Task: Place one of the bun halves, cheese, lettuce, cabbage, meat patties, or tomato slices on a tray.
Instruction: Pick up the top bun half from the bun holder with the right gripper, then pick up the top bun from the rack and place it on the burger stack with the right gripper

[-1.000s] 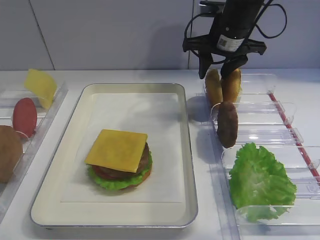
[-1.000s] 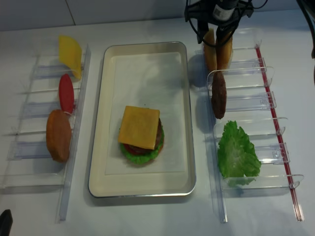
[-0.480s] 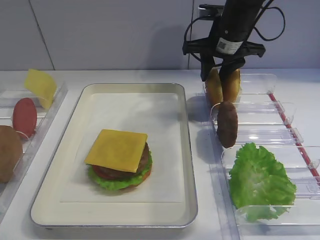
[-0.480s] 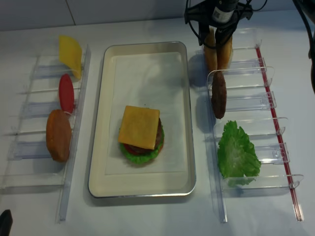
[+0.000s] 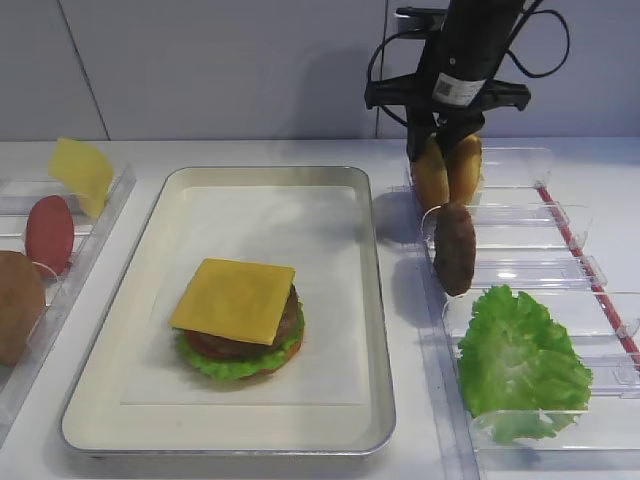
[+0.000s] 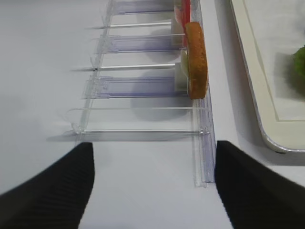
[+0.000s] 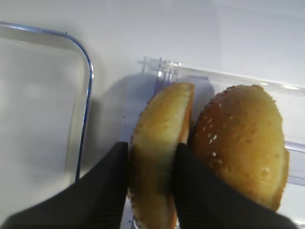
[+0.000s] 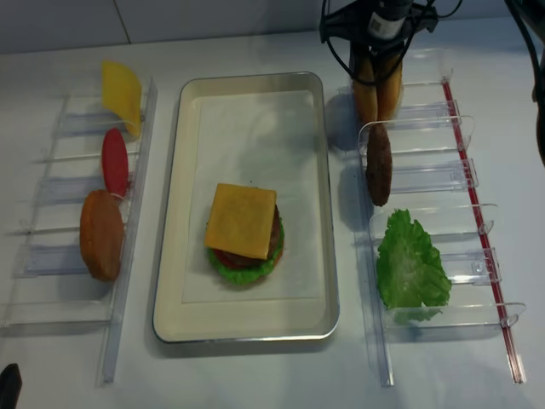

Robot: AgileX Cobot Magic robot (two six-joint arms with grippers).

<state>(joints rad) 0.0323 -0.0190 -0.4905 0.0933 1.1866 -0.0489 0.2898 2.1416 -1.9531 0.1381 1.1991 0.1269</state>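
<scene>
Left end effector: nearest the viewer, at the near left of the counter; its two dark fingers stand wide apart with nothing between them. Idle.
Ahead of left end effector: a clear rack holding a seedless bun half on edge, a tomato slice beyond it, cheese farthest.
Tray: between the two end effectors; on its liner a stack of lettuce, tomato, patty and a cheese square on top. No bun top on it.
Near side of right end effector: lettuce leaf, then a meat patty on edge in the right-hand bins.
Right end effector: far right, closed on the left one of two sesame bun halves standing on edge; the other bun half touches it on the right.
Step in hand: grasp made, bun not yet lifted, as I judge.
Next move: lift straight up clear of the bin wall and neighbouring bun, carry left and nearer to the stack, lay dome up.
</scene>
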